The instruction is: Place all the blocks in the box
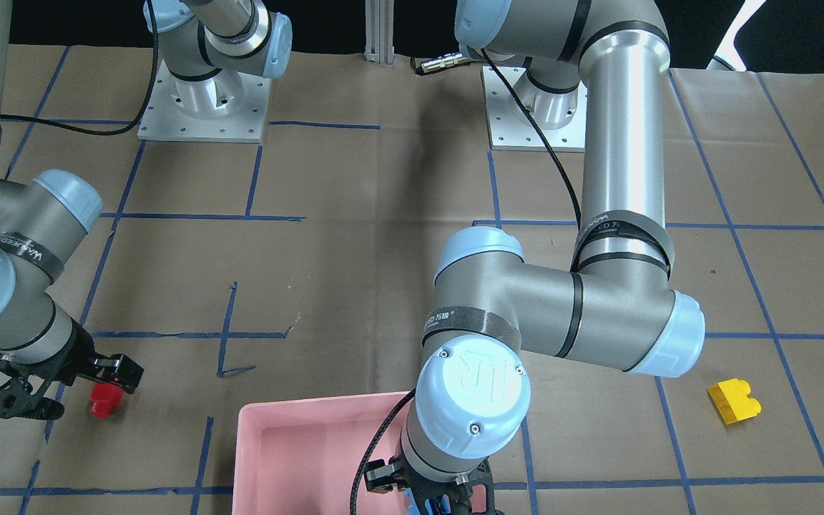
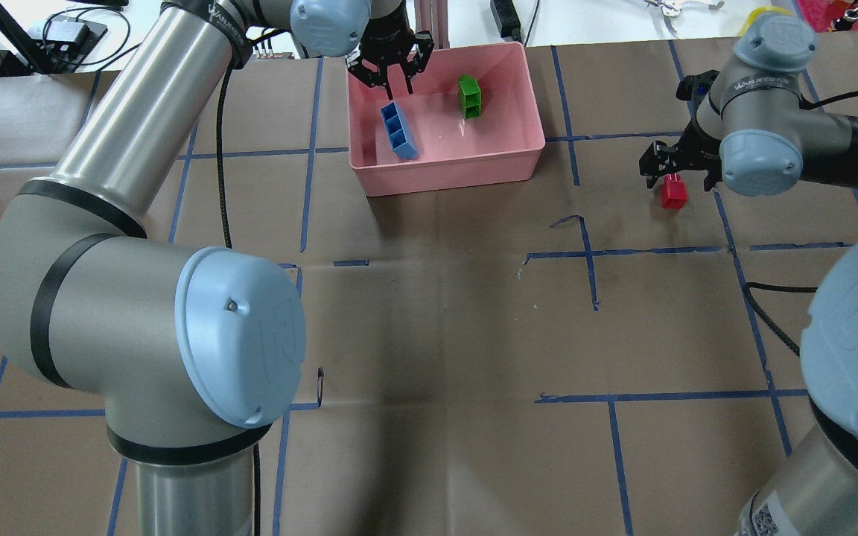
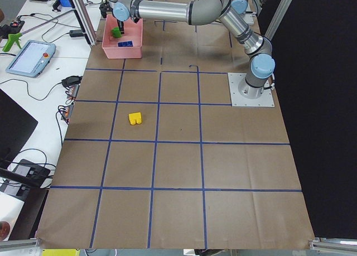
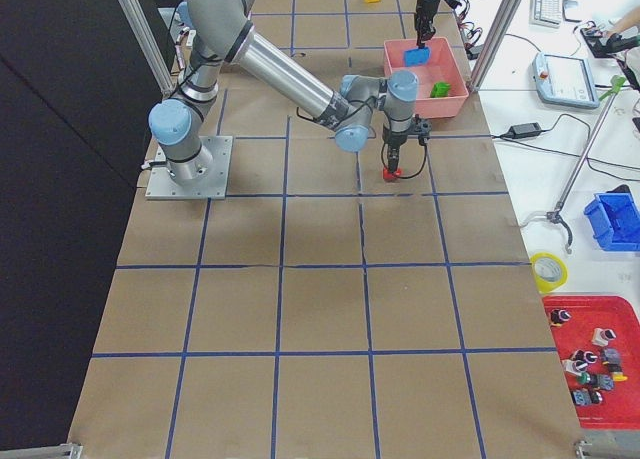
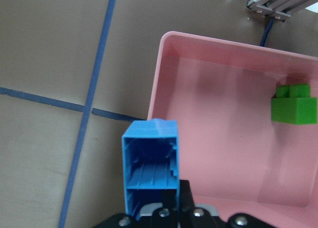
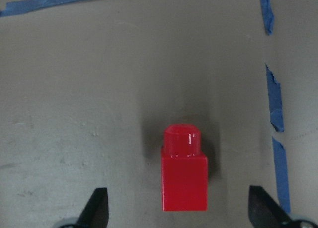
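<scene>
The pink box stands at the table's far side. The green brick lies inside it. My left gripper is over the box's left part, shut on one end of the light-blue brick, which hangs down into the box; the left wrist view shows the brick beside a finger. My right gripper is open, low over the table, with the red brick standing between its fingers, untouched. The yellow brick lies alone on the paper, far from both grippers.
Brown paper with a blue tape grid covers the table. Two base plates are bolted at the robot's side. The left arm's elbow fills the overhead view's near left. Monitors and cables lie off the table's far edge.
</scene>
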You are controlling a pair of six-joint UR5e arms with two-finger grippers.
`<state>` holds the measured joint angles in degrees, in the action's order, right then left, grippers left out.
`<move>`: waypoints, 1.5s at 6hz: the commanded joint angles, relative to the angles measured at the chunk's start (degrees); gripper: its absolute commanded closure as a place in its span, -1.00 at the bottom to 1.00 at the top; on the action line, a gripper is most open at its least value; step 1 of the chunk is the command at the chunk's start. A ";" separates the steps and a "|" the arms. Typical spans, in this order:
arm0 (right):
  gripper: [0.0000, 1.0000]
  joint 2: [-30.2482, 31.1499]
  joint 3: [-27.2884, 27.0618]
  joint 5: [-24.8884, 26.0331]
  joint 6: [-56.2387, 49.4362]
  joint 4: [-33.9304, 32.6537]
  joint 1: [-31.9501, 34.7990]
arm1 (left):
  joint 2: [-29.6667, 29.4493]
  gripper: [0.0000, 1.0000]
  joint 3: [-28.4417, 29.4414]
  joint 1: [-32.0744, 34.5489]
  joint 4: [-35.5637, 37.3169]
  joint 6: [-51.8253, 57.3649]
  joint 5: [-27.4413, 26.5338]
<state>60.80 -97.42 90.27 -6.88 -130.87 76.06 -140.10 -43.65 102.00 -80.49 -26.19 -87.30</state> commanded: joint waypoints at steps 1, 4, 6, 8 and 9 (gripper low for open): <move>-0.91 -1.65 -0.31 1.21 0.03 -2.19 -0.13 | 2.97 -0.98 0.32 -0.48 -0.36 0.52 -0.06; -0.19 -1.92 -1.90 2.28 0.29 -4.49 -0.13 | 10.97 -0.99 -0.99 -9.93 -9.04 12.25 0.20; 0.86 -1.83 -1.46 1.84 0.21 -3.87 -0.13 | 13.09 -0.99 -5.72 -17.06 -9.33 21.76 -0.32; 0.89 -0.35 -0.24 2.28 -0.59 -3.69 -0.21 | 14.50 -0.99 -10.47 -24.88 -9.68 25.84 -1.98; 0.89 2.89 2.99 2.28 -0.59 3.01 -0.48 | 14.68 -0.99 -13.01 -27.70 -9.60 28.10 -6.87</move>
<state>61.14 -96.94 92.48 -7.41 -132.54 75.78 -125.78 -54.24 77.33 -90.05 -0.04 -90.44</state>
